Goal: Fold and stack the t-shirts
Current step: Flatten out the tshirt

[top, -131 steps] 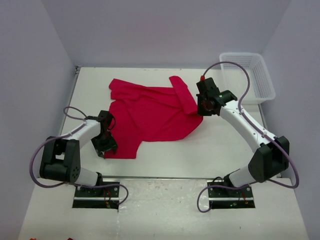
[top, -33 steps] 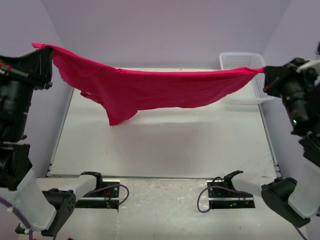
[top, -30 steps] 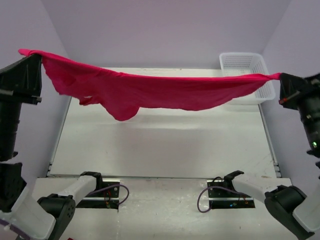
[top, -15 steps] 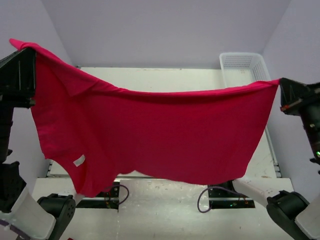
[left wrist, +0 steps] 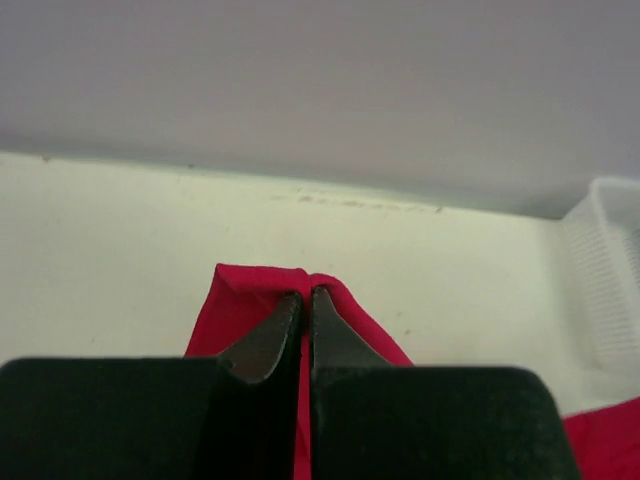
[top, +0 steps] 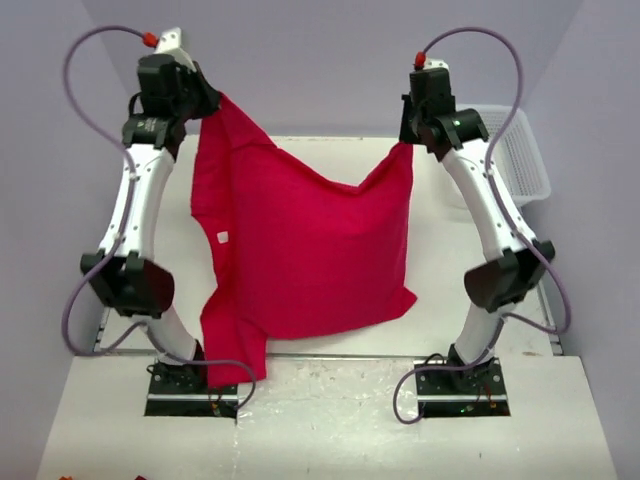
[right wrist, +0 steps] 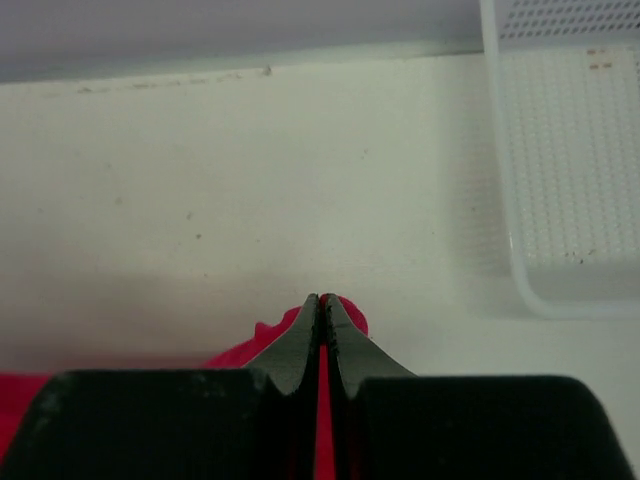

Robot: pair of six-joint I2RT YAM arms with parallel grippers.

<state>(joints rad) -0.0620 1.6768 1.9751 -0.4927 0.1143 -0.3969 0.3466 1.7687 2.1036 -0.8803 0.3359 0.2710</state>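
Two grippers clamped tight on red t-shirt [top: 300,250], left gripper [left wrist: 305,296] and right gripper [right wrist: 322,299] each pinching one upper corner, raised high so cloth hangs spread for laying flat; hem possibly touching table [top: 435,270].

The white-and-black left arm [top: 135,200] and right arm [top: 482,205] are bent at low elbows and raised steeply above their bases. The left tool [top: 210,100] and right tool [top: 408,138] are held high and well apart, each with jaws pinched together on an edge of the plain bright red cloth t-shirt [top: 310,250].
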